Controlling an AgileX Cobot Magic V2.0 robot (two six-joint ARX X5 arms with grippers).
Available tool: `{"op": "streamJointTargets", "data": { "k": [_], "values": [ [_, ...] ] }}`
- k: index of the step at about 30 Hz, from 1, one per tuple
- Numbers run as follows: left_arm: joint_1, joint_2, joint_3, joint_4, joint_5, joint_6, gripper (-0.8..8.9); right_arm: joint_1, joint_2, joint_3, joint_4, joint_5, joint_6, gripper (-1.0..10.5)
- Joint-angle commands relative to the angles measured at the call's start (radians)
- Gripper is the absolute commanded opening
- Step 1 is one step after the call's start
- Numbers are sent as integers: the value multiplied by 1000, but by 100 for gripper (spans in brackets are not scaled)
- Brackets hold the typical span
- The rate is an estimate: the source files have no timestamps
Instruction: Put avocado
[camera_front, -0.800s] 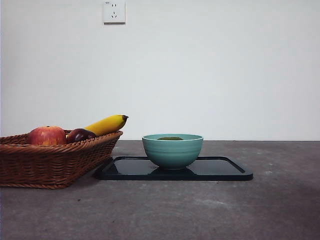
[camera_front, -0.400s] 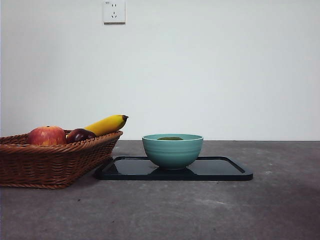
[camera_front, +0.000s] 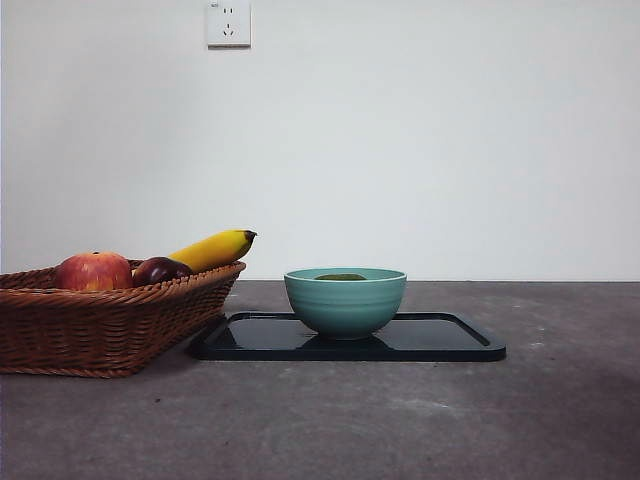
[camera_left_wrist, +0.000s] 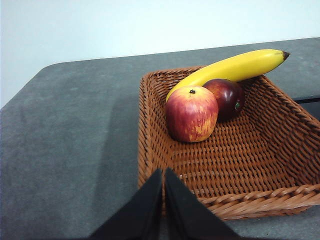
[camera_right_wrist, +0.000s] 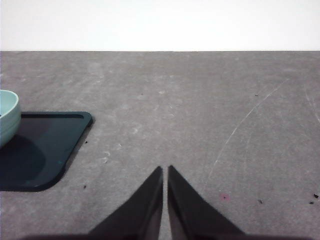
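Your avocado (camera_front: 341, 277) lies in the bowl (camera_front: 345, 305); left gripper (camera_left_wrist: 163, 172) and right gripper (camera_right_wrist: 165, 170) are clenched, empty

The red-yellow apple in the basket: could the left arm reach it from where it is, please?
Probably yes. The left gripper, jaws shut, sits at the basket's near rim; the apple lies uncovered beside the plum and banana. The jaws must open first.

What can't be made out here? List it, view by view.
- Front view: the avocado shows only as a dark green sliver above the bowl rim; the bowl's side hides the rest.
- Front view: the wicker basket is cut off by the edge.
- Right wrist view: bowl and black tray are cut off by the edge; the bowl's inside is unseen.
- Left wrist view: the plum sits partly behind the apple; its sticker is too small to read.
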Motion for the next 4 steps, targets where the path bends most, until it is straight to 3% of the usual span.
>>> {"op": "streamJointTargets", "data": {
  "k": [1,4],
  "values": [
    [2,-2,-21,-7,-3,-2,8,0,-3,-5,8,2,11,7],
    [2,-2,-21,-8,-3,-2,9,0,-3,-5,8,2,11,7]
  ]
}}
